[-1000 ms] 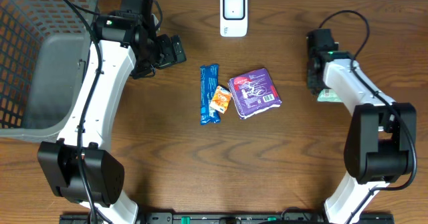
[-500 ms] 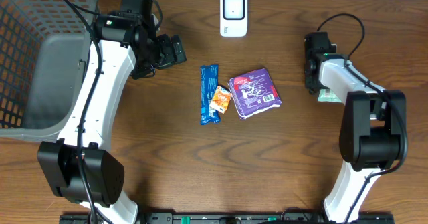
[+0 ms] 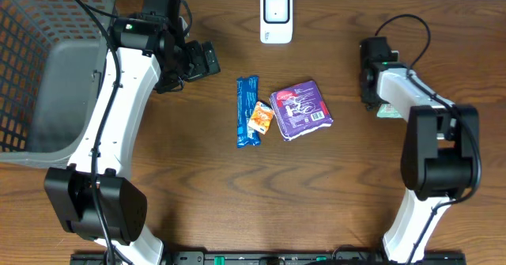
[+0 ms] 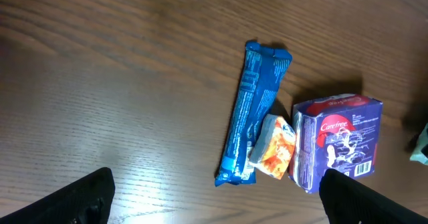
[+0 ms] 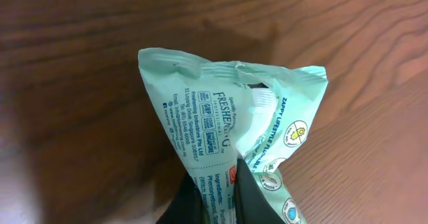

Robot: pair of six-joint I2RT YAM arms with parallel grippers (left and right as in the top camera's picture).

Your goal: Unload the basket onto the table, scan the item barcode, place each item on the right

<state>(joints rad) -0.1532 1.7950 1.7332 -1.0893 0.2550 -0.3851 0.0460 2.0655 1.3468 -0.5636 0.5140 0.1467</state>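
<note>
Step in hand: pickup. Right gripper (image 5: 217, 196) is clamped on 1 crinkled mint-green plastic wipes packet (image 5: 227, 117), lying right of centre on the brown wooden table (image 3: 198, 202). Left gripper (image 3: 207, 59) gapes wide, empty. Next, likely: lift and turn the barcode toward the white box-shaped scanner (image 3: 276, 16).

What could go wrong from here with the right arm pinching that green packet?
The right end effector is shut on only a fold near the middle of the soft green packet, so the packet may slip or droop when lifted. No barcode shows on the visible side, so the packet may reach the white scanner facing the wrong way and need turning.
</note>
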